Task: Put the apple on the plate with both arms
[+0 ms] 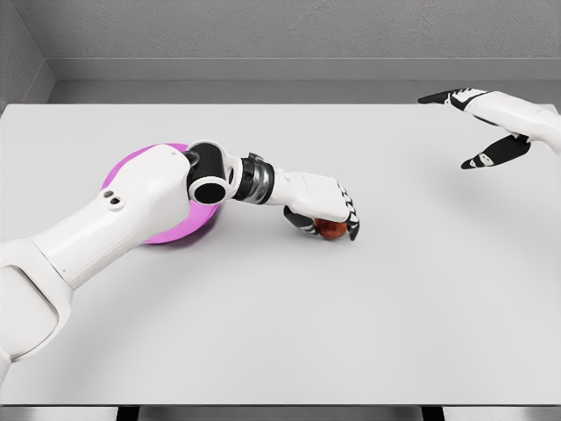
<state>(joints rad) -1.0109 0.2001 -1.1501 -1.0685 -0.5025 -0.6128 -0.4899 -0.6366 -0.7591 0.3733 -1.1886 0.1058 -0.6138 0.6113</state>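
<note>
The apple (330, 230) sits on the table (394, 298), a little right of the middle, and only a reddish sliver of it shows, because the left hand (323, 207) lies right over it. The fingers (351, 224) of that hand curl down around the fruit, dark tips on the far side and the thumb tucked under on the near side, so the hand is closed on the apple. I cannot say whether the fruit is off the surface or resting on it.

Just to the left of the hand, well within reach, is the pink plate (180, 230). The left forearm and elbow cross over it and hide most of it; only its rim shows at the top and along the lower right edge. The apple lies outside that rim, near it but not touching.

Far off at the upper right, the right hand (487, 132) hangs above the table's corner, fingers spread apart and holding nothing.
</note>
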